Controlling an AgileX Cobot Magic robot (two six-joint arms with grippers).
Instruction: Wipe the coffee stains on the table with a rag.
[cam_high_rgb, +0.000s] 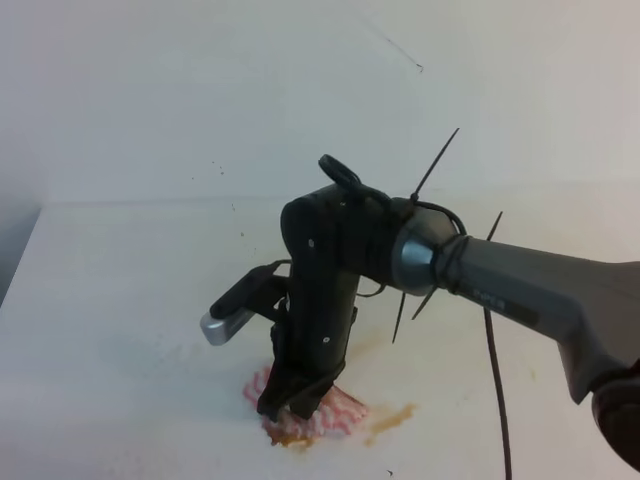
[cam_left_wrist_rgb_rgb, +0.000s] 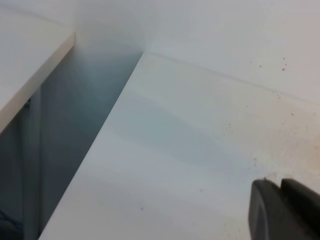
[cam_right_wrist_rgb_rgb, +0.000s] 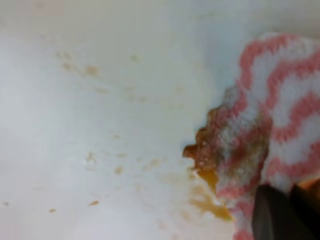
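The pink-and-white zigzag rag (cam_high_rgb: 335, 408) lies bunched on the white table (cam_high_rgb: 120, 300) near its front edge. My right gripper (cam_high_rgb: 296, 398) points straight down, shut on the rag and pressing it to the surface. Orange-brown coffee stains (cam_high_rgb: 392, 420) trail to the right of the rag and show under its front edge. In the right wrist view the rag (cam_right_wrist_rgb_rgb: 280, 115) is soaked brown along its left rim, with coffee stains (cam_right_wrist_rgb_rgb: 207, 200) beside it and the dark fingers (cam_right_wrist_rgb_rgb: 272, 215) at the lower right. The left gripper (cam_left_wrist_rgb_rgb: 280, 187) shows only in its own wrist view, fingers together, empty.
Faint yellowish smears and small brown specks (cam_right_wrist_rgb_rgb: 90, 70) dot the tabletop left of the rag. The table's left edge (cam_left_wrist_rgb_rgb: 100, 140) drops into a dark gap beside another white surface (cam_left_wrist_rgb_rgb: 30, 60). A white wall (cam_high_rgb: 300, 90) stands behind the table.
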